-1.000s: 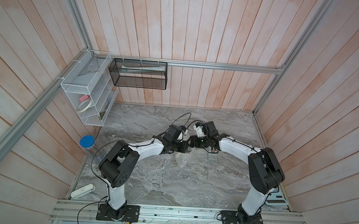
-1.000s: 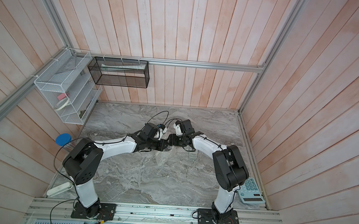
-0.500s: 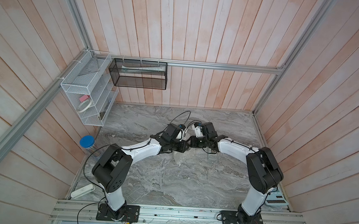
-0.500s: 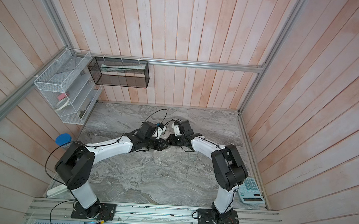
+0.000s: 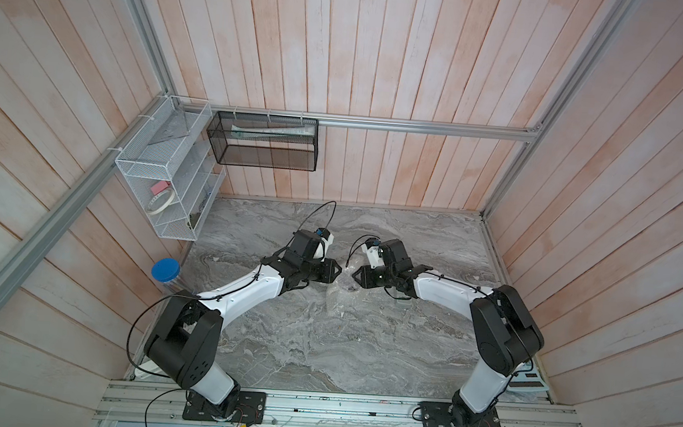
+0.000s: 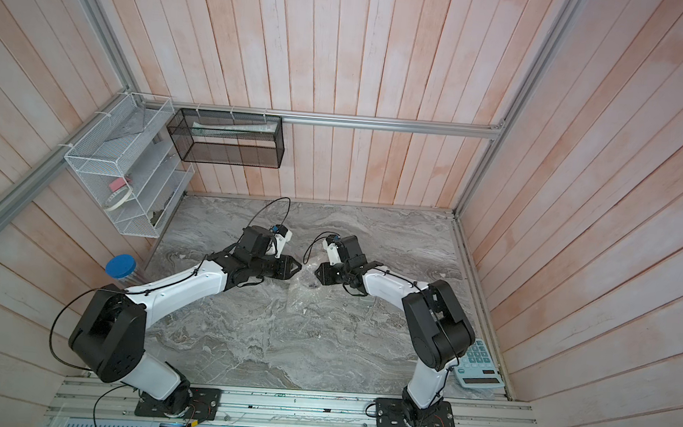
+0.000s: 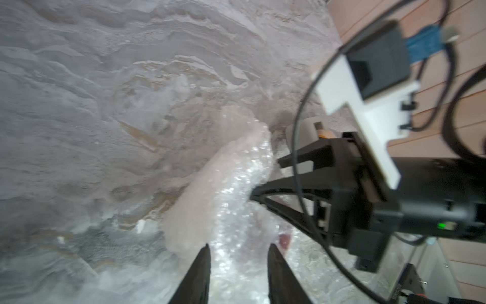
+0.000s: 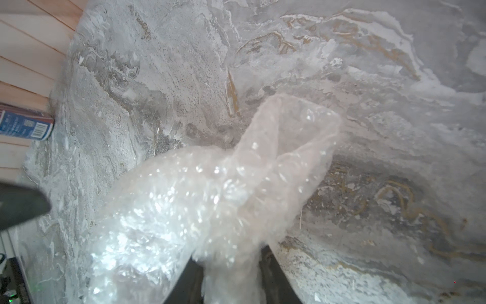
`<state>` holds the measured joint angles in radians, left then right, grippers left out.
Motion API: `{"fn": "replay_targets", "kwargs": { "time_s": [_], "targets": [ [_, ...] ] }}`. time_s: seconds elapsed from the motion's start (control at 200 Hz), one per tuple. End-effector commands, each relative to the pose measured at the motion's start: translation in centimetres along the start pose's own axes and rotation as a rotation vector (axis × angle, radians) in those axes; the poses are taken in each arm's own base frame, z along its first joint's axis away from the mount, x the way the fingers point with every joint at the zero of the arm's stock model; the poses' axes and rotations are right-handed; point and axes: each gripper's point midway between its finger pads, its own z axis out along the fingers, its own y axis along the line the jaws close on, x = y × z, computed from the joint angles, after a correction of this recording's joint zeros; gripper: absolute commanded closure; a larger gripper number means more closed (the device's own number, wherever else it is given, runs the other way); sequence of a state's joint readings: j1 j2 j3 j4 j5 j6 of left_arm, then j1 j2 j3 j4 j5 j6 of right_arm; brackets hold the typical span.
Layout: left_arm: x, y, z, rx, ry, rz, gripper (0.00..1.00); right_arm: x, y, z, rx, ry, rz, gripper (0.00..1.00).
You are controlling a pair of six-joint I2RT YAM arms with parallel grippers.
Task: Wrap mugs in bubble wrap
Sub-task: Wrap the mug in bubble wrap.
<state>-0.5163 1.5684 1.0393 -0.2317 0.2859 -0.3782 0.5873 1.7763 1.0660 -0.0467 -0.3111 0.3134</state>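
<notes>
The bubble wrap (image 5: 339, 295) lies bunched on the marble table between the two arms in both top views (image 6: 304, 291). My right gripper (image 8: 228, 265) is shut on a twisted tail of the wrap (image 8: 210, 200), which fills the gap between its fingers (image 8: 273, 276). My left gripper (image 7: 238, 250) faces it with its jaws apart and nothing pinched; the wrap (image 7: 231, 189) lies just beyond its fingertips (image 7: 205, 263). The right gripper (image 7: 265, 177) shows there too, on the wrap. The mug is almost hidden inside the wrap; only a small red patch (image 7: 285, 240) shows through.
A white wire shelf (image 5: 167, 176) and a black mesh basket (image 5: 262, 141) hang at the back left. A blue-lidded jar (image 5: 165, 270) stands by the left wall. A calculator (image 6: 480, 367) lies front right. A labelled can (image 8: 25, 126) sits against the wall.
My left gripper has opened and drawn back a little from the wrap, its elbow swinging toward the front. My right gripper has narrowed onto the wrap's tail.
</notes>
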Motion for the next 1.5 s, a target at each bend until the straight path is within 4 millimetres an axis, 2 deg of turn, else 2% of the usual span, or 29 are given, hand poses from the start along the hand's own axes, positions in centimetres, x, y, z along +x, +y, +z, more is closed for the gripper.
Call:
{"fn": "replay_targets", "kwargs": {
  "time_s": [0.0, 0.21, 0.305, 0.57, 0.775, 0.955, 1.085, 1.16, 1.26, 1.495],
  "targets": [
    [0.1, 1.0, 0.8, -0.039, 0.019, 0.046, 0.57, 5.1, -1.2, 1.3, 0.049, 0.187, -0.06, 0.69],
    [-1.5, -0.4, 1.9, 0.06, -0.02, 0.087, 0.49, 4.3, -0.9, 2.1, 0.034, 0.207, -0.124, 0.69],
    [-1.5, -0.6, 2.4, 0.073, -0.01, 0.091, 0.49, 4.0, -0.7, 2.4, 0.025, 0.212, -0.144, 0.69],
    [0.0, 1.2, 4.3, 0.017, 0.05, 0.097, 0.51, 3.9, -0.6, 2.5, 0.015, 0.223, -0.18, 0.69],
    [0.7, 2.8, 4.9, -0.05, 0.061, 0.102, 0.52, 4.2, -0.6, 2.6, 0.007, 0.236, -0.191, 0.69],
    [1.7, 2.1, 5.6, 0.004, 0.099, 0.103, 0.52, 4.3, -0.7, 2.6, 0.008, 0.241, -0.199, 0.69],
    [3.8, 1.6, 6.5, 0.01, 0.16, 0.103, 0.52, 3.9, -0.6, 2.4, 0.01, 0.231, -0.202, 0.68],
    [5.0, 1.7, 6.8, 0.006, 0.183, 0.084, 0.56, 3.8, -0.7, 2.3, 0.016, 0.227, -0.205, 0.67],
    [5.7, 1.8, 6.7, -0.004, 0.186, 0.061, 0.62, 3.4, -0.7, 1.9, 0.024, 0.217, -0.204, 0.63],
    [6.2, 1.5, 6.6, -0.019, 0.183, 0.057, 0.7, 1.1, 0.1, -1.2, 0.027, 0.134, -0.19, 0.4]
  ]
}}
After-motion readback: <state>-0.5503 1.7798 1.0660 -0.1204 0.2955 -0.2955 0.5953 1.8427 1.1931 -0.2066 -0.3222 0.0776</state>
